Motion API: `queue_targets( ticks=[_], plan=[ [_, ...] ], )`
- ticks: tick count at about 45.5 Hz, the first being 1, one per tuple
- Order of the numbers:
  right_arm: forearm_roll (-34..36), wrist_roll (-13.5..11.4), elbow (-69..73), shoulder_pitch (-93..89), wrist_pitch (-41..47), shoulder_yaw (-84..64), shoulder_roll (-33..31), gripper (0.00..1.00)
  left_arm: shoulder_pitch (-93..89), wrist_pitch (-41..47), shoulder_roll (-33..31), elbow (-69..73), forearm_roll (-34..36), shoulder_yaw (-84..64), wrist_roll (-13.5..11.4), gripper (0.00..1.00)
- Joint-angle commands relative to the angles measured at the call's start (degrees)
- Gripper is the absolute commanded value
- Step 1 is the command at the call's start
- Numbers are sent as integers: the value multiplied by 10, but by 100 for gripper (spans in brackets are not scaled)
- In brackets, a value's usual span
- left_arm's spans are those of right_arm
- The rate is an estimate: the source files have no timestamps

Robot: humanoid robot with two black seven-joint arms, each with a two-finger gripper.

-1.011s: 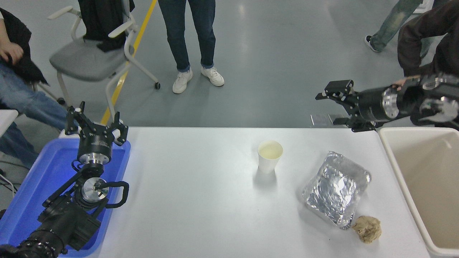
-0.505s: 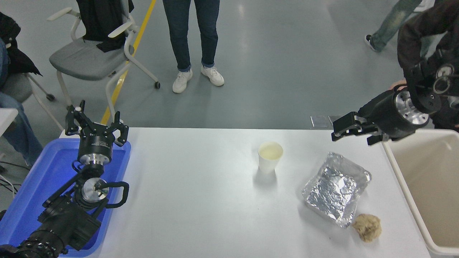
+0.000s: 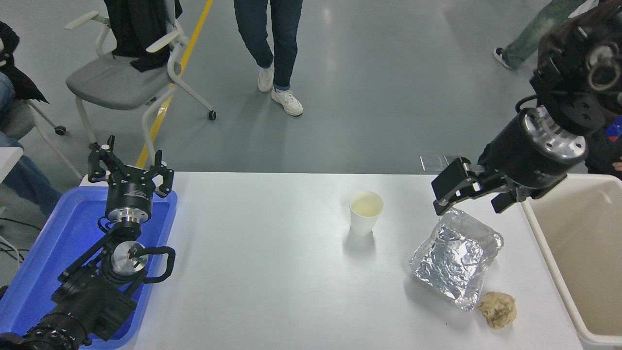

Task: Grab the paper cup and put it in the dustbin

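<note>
The paper cup (image 3: 366, 212) is small and white with a pale cream inside. It stands upright on the white table (image 3: 272, 272), right of the middle. The dustbin (image 3: 540, 234) is a large cream-beige bin at the table's right edge. My right gripper (image 3: 467, 205) is open and empty. It hangs above the table's far right, over the far end of the foil tray, between cup and dustbin and well to the right of the cup. My left gripper (image 3: 129, 164) is open and parked at the far left.
A crumpled silver foil tray (image 3: 457, 265) lies right of the cup, with a brown crumpled paper ball (image 3: 498, 309) in front of it. A blue tray (image 3: 53, 243) sits under the left arm. A chair (image 3: 114, 82) and a person's legs (image 3: 272, 48) are beyond the table.
My right arm has swung up and forward from beyond the table's far edge to above the foil tray. The standing person has stepped. The cup and left arm have not moved.
</note>
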Motion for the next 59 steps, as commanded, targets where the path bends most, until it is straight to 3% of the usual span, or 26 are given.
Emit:
queue_targets(
  ticks=[1, 7, 24, 31, 47, 59],
  plan=[
    [15, 1, 6, 20, 9, 18, 32, 100, 0, 0, 0, 0, 0, 0, -1, 99],
    [7, 1, -14, -2, 2, 43, 43, 100, 0, 0, 0, 0, 0, 0, -1, 99],
    [-68, -6, -146, -154, -147, 65, 94, 100, 0, 0, 0, 0, 0, 0, -1, 99],
    [-93, -7, -188, -205, -158, 74, 96, 100, 0, 0, 0, -1, 0, 0, -1, 99],
    [-110, -24, -217, -273, -176, 78, 73, 100, 0, 0, 0, 0, 0, 0, -1, 99],
    [-102, -24, -282, -339, -263, 100, 97, 100, 0, 0, 0, 0, 0, 0, 0, 99]
  ],
)
